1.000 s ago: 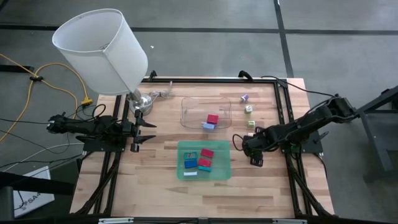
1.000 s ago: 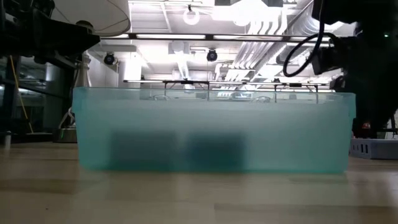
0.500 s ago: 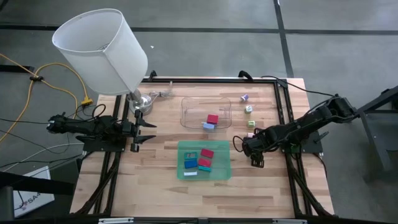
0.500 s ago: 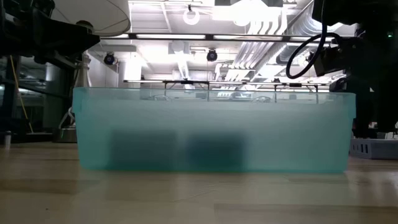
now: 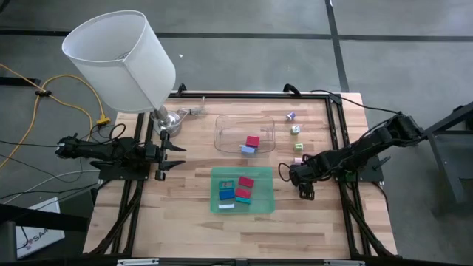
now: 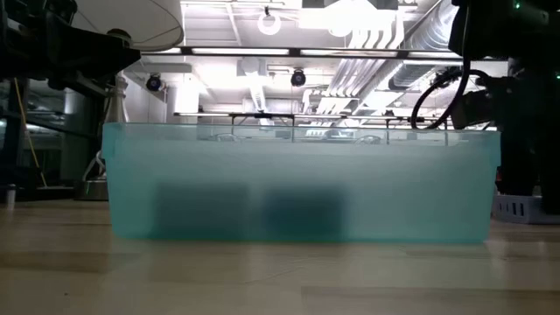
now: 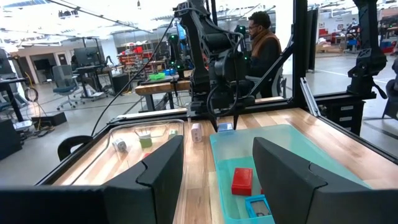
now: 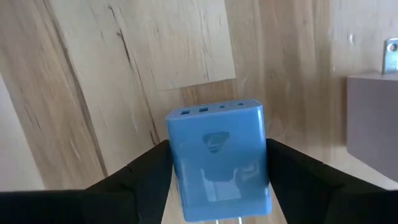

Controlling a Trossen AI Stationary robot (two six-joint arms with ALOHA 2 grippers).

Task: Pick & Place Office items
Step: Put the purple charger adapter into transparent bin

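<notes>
Right of the green tray: a blue charger (image 8: 217,162) sits between the two dark fingers of the right gripper (image 5: 301,191), with bare wood behind it.
Right gripper: its fingers are open around the blue charger, at the middle right of the high view, just beside the green tray (image 5: 262,201).
Green tray: it is at the lower middle of the high view. Two red blocks (image 5: 246,181), a blue one (image 5: 226,195), a teal one (image 5: 242,200) and a white one (image 5: 226,207) lie in it.
Clear tray: this clear tray (image 5: 229,129) is just above the green one in the high view. A red block (image 5: 253,141) and a pale blue block (image 5: 248,150) lie in it, touching.
Loose bits: four small cubes (image 5: 295,129) lie in a row on the wood at the upper right, above the right gripper.
Left gripper: the left gripper (image 5: 164,157) hangs at the middle left of the high view, well apart from both trays. Its fingers are spread with nothing between them.
Table: the wooden table (image 5: 192,199) has a dark frame around it.
Lamp: a big white lamp (image 5: 118,59) stands at the upper left corner.
Room: a person (image 7: 264,43) shows far back in the left wrist view.
</notes>
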